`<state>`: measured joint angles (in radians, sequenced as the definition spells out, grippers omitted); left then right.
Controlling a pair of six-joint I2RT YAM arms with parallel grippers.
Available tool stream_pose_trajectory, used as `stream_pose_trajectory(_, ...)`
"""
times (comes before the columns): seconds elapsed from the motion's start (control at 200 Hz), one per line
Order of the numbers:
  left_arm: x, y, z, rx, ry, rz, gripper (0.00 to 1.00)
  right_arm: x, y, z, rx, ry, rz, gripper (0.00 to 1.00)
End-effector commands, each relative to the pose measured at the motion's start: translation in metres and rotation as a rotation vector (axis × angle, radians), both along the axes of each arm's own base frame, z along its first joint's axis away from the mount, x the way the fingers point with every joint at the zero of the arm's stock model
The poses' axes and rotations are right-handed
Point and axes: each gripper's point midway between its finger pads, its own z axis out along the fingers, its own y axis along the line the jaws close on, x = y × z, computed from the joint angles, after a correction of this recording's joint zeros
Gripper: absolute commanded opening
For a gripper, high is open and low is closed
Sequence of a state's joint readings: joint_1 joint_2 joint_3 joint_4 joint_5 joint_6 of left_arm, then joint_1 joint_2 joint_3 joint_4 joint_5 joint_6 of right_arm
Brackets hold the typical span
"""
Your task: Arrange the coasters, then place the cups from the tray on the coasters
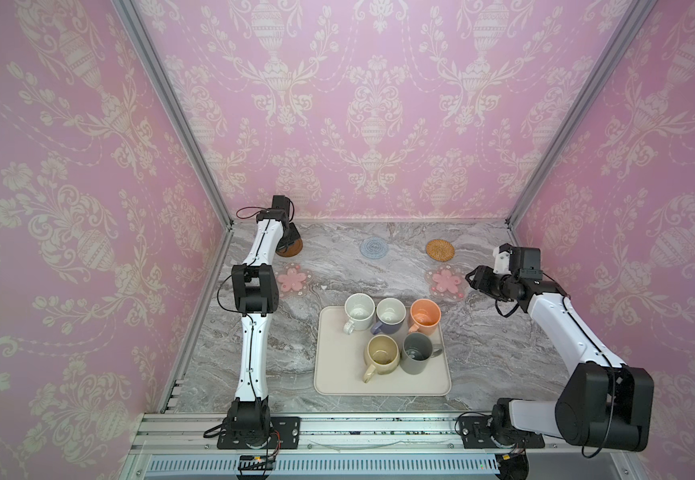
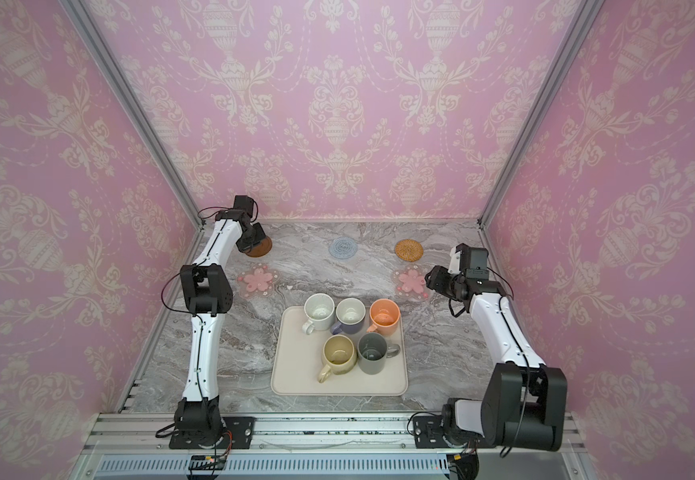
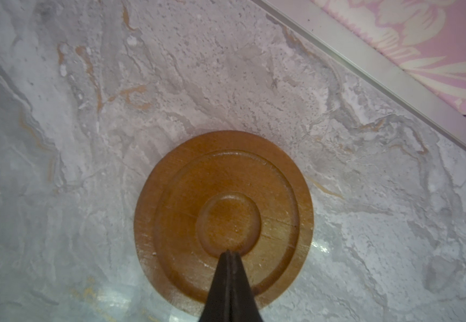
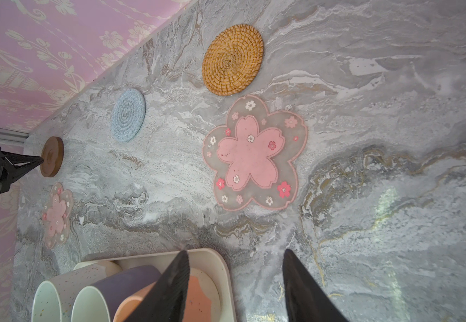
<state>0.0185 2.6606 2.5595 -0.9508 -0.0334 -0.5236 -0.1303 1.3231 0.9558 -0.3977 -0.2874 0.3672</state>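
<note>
Near the middle of the front edge of the marble tabletop (image 1: 379, 270), the tray (image 1: 337, 382) is seen lying flat. All five cups are carried on it upright. The white mug (image 1: 359, 311), lavender mug (image 1: 390, 313) and peach-orange mug (image 1: 424, 316) are lined up along its far side. The cream-yellow mug (image 1: 382, 353) and grey mug (image 1: 417, 352) are set side by side in front of them.

No coaster is loaded. Along the far edge are laid the wooden disc (image 3: 226, 195) by the far left corner, the blue-grey round (image 1: 374, 248) mid-edge and the rattan disc (image 1: 440, 249) towards the right. One row nearer, the left flower coaster (image 1: 293, 279) and right flower coaster (image 1: 446, 280) are placed towards the side edges.

The left gripper (image 3: 229, 252) is shown with jaws pressed together, tips at the wooden disc's centre recess; contact can't be confirmed. The right gripper (image 4: 236, 251) is held with jaws apart, nothing between them, above bare tabletop between the tray's far right corner and the right flower coaster.
</note>
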Motion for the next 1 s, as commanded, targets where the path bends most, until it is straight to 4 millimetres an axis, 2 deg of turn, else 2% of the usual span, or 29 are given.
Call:
stream_pose_trajectory(0.0, -0.007, 0.008, -0.023, -0.004, 0.05, 0.051, 0.0, 0.003, -0.001, -0.003, 0.007, -0.003, -0.014, 0.56)
stream_pose_trajectory(0.37, -0.006, -0.005, -0.042, -0.076, 0.064, 0.057, 0.0, 0.002, 0.0, -0.008, 0.018, 0.009, -0.015, 0.55)
stream_pose_trajectory(0.56, -0.001, -0.028, -0.05, -0.151, 0.056, 0.012, 0.0, 0.002, 0.0, -0.014, 0.023, 0.021, -0.019, 0.55)
stream_pose_trajectory(0.866, 0.009, -0.064, -0.053, -0.267, 0.029, -0.025, 0.0, -0.001, 0.0, -0.018, 0.021, 0.035, -0.02, 0.55)
stream_pose_trajectory(0.991, 0.01, -0.085, -0.056, -0.293, 0.029, -0.06, 0.0, -0.002, 0.0, -0.019, 0.023, 0.037, -0.021, 0.56)
